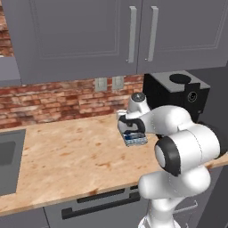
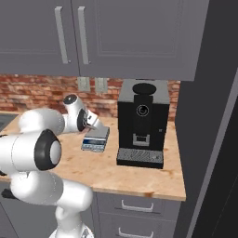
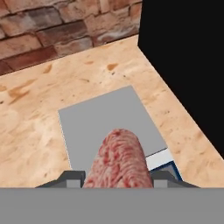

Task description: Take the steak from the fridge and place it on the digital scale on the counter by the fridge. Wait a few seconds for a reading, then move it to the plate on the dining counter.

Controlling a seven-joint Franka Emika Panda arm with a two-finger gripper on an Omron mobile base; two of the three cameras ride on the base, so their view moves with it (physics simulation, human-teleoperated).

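Note:
The steak (image 3: 119, 159), a pinkish-red marbled slab, sticks out between my gripper's (image 3: 117, 178) two dark fingertips, and the gripper is shut on it. Just beneath it lies the digital scale (image 3: 105, 122), a flat grey top with a pale blue front edge, on the wood-grain counter. From the base views, my hand (image 1: 128, 124) hovers over the scale (image 1: 136, 139), which sits left of the coffee machine; the scale (image 2: 96, 138) is partly hidden by the hand (image 2: 90, 122). The fridge's dark grey side (image 2: 214, 139) rises at the right. The plate and dining counter are out of view.
A black boxy coffee machine (image 2: 142, 121) stands close to the right of the scale. Brick backsplash (image 1: 53, 100) and grey wall cabinets (image 1: 89, 35) sit behind and above. A sink (image 1: 9, 160) lies at the counter's far left.

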